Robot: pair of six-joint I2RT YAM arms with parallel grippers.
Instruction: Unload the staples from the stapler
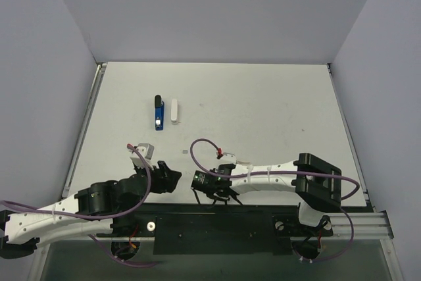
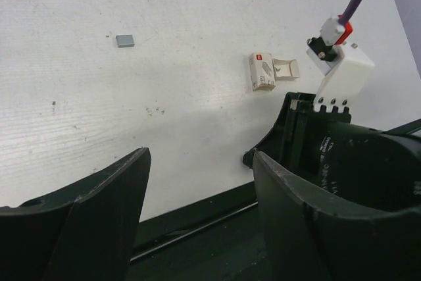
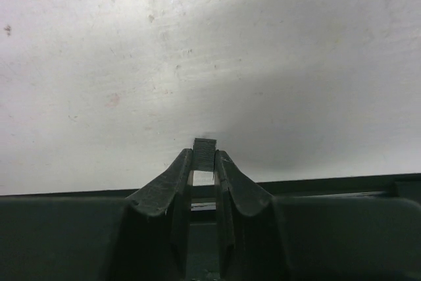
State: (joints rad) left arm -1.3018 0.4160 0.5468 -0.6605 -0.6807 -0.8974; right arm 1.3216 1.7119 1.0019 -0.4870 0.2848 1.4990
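The blue stapler [image 1: 158, 114] with its black end lies at the far left-centre of the table, with a narrow white piece [image 1: 174, 110] beside it. My right gripper [image 3: 204, 153] is shut on a small grey ribbed strip of staples [image 3: 204, 148], which sticks up between the fingertips. From above, that gripper [image 1: 220, 197] hangs low near the table's front edge. My left gripper [image 2: 200, 156] stands open with nothing between its fingers, just left of the right one [image 1: 172, 177]. Both grippers are well short of the stapler.
A small open white staple box [image 2: 263, 72] lies on the table beside the right arm's wrist connector [image 2: 342, 74]. A small flat grey piece [image 2: 124, 41] lies alone on the table [image 1: 183, 151]. The black front rail [image 1: 217, 222] runs just below both grippers.
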